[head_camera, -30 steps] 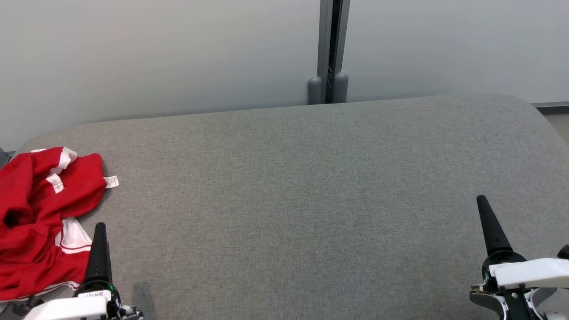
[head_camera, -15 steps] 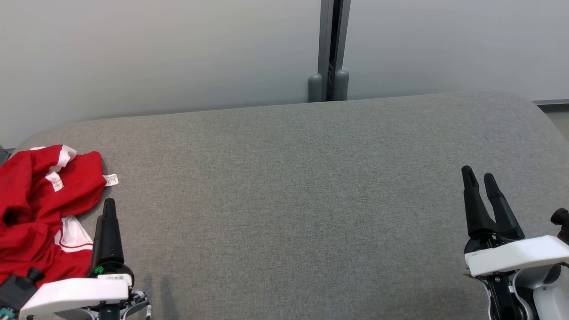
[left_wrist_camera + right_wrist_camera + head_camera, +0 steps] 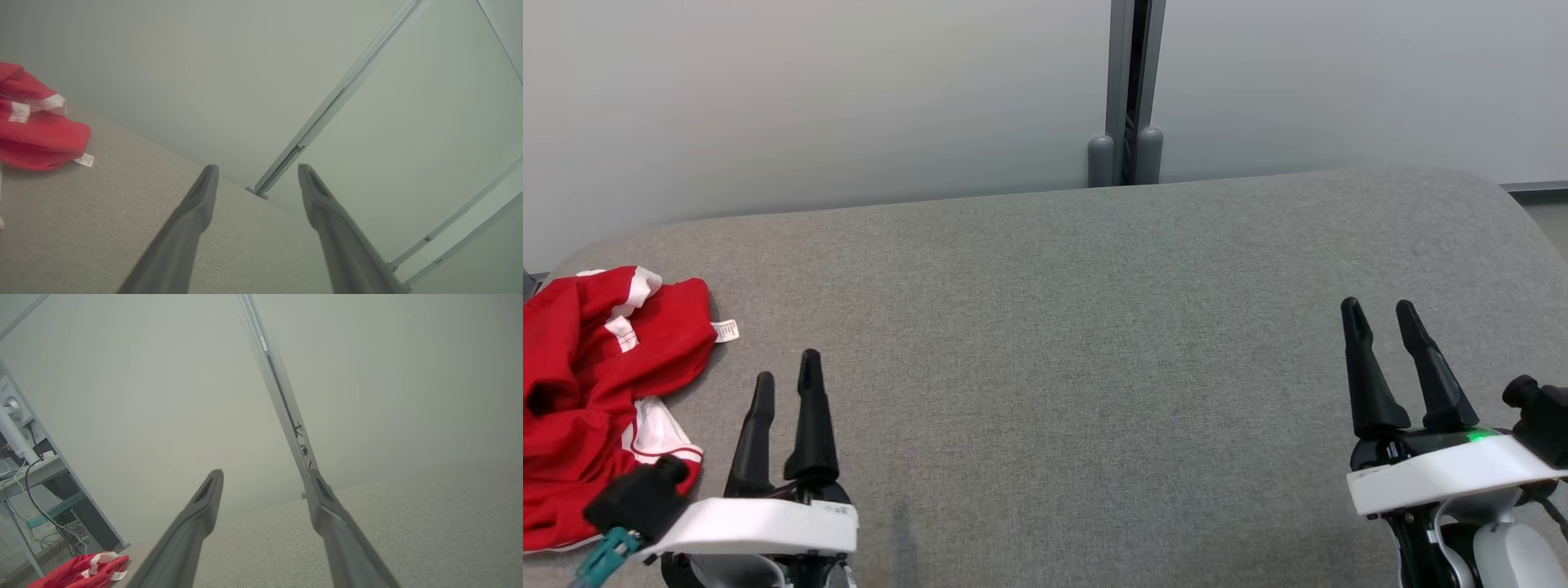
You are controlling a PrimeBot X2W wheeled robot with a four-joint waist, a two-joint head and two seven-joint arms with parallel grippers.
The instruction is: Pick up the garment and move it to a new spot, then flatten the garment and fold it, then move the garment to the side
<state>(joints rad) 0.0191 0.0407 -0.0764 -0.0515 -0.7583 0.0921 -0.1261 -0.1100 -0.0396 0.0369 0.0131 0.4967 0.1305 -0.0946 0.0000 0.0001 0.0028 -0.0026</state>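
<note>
The garment [image 3: 588, 384] is a red piece with white trim, crumpled in a heap at the far left of the grey table [image 3: 1078, 343]. A small white label sticks out at its right edge. It also shows as a red heap [image 3: 36, 134] in the left wrist view and low at the left [image 3: 81, 573] in the right wrist view. My left gripper [image 3: 786, 377] hovers just right of the garment, open and empty. My right gripper [image 3: 1379, 309] stands open and empty near the table's right end, far from the cloth.
A pale wall with a grey vertical post [image 3: 1127, 90] runs behind the table. The table's far right corner is rounded [image 3: 1515, 208]. In the right wrist view a desk with cables and a computer [image 3: 28, 490] stands beyond the table's left end.
Both grippers have risen further into the head view and turned so both fingers show. The left one moved right, away from the garment's edge. The garment lies as before.
</note>
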